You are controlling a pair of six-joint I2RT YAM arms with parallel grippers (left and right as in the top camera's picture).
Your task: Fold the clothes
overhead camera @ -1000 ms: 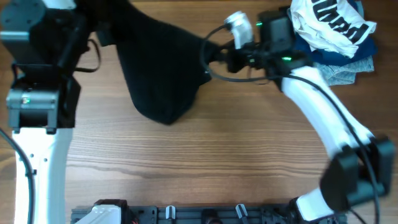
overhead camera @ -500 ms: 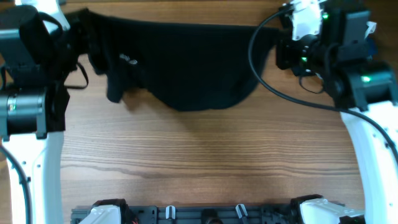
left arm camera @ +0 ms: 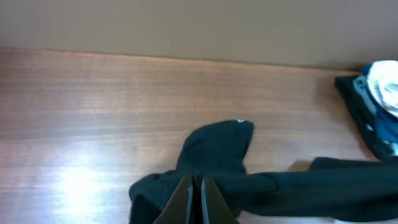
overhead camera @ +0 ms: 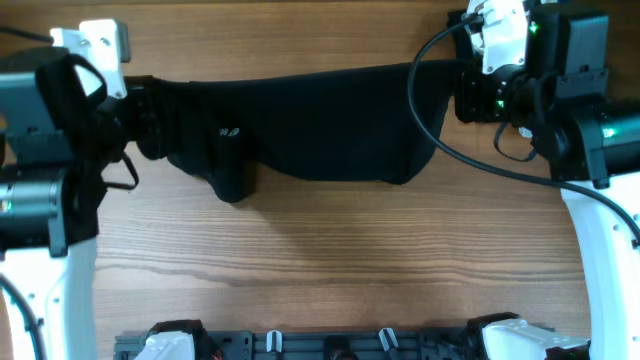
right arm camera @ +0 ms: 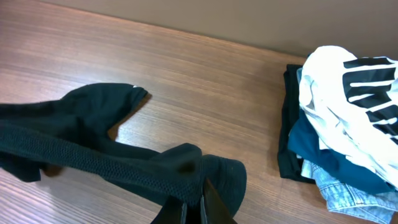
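Observation:
The clothes, a black T-shirt (overhead camera: 320,125) with a small white logo (overhead camera: 228,131), hangs stretched in a band across the far half of the table. My left gripper (overhead camera: 150,103) is shut on its left end and my right gripper (overhead camera: 452,88) is shut on its right end. In the left wrist view the fingers (left arm camera: 185,194) pinch bunched black fabric (left arm camera: 217,149), and a sleeve droops toward the wood. In the right wrist view the gripper (right arm camera: 194,202) clamps the mesh-textured shirt (right arm camera: 124,158), which trails off to the left.
A pile of other garments (right arm camera: 348,124), white with black lettering over blue and denim, lies at the far right and also shows as a heap (left arm camera: 379,102) in the left wrist view. The wooden tabletop (overhead camera: 320,250) spreads below the shirt. A black rail (overhead camera: 320,345) runs along the near edge.
The right arm swung from the table's middle out to the right, pulling the bunched shirt into a wide band. The left gripper shifted nearer, and the sagging middle flattened.

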